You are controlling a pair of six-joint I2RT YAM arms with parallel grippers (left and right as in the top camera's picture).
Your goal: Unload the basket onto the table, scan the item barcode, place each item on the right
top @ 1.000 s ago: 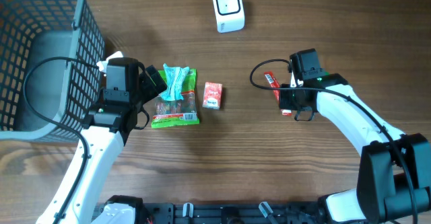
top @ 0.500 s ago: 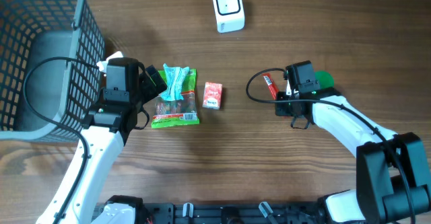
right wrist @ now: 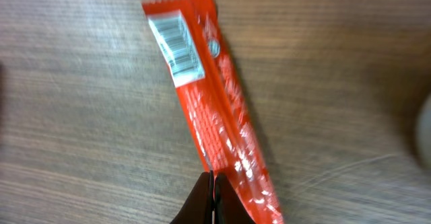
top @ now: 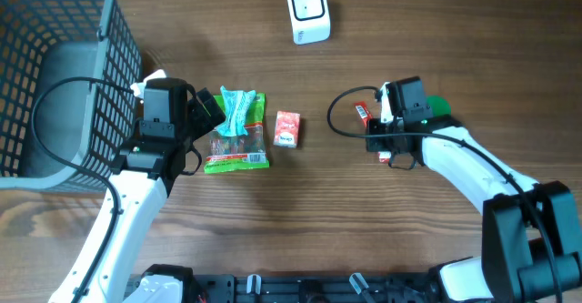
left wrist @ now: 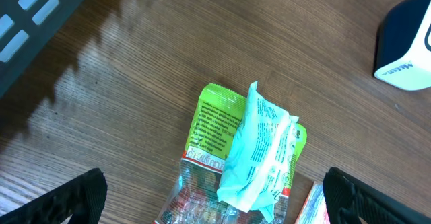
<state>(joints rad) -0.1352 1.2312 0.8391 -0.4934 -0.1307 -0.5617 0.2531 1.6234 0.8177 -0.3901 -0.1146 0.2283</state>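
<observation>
- Left pincer [top: 202, 128] was wide open and held nothing, with a mesh basket [top: 55, 85] to its left.
- Just ahead of its fingers lay a green packet [top: 238, 132], and a small red box [top: 286, 128] sat just past that.
- Farther off, between the two pincers, sat a white scanner [top: 307, 10].
- Right pincer [right wrist: 212, 183] was shut, its tips touching the edge of the red bar [right wrist: 215, 109]. The barcode [right wrist: 176, 46] faced up at the bar's far end. Whether the bar was actually pinched could not be told.

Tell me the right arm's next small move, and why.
Probably nudge or turn the red snack bar on the table: the right gripper is shut with its tips at the bar's long edge, its barcode shows, and the scanner stands well apart from it.
</observation>
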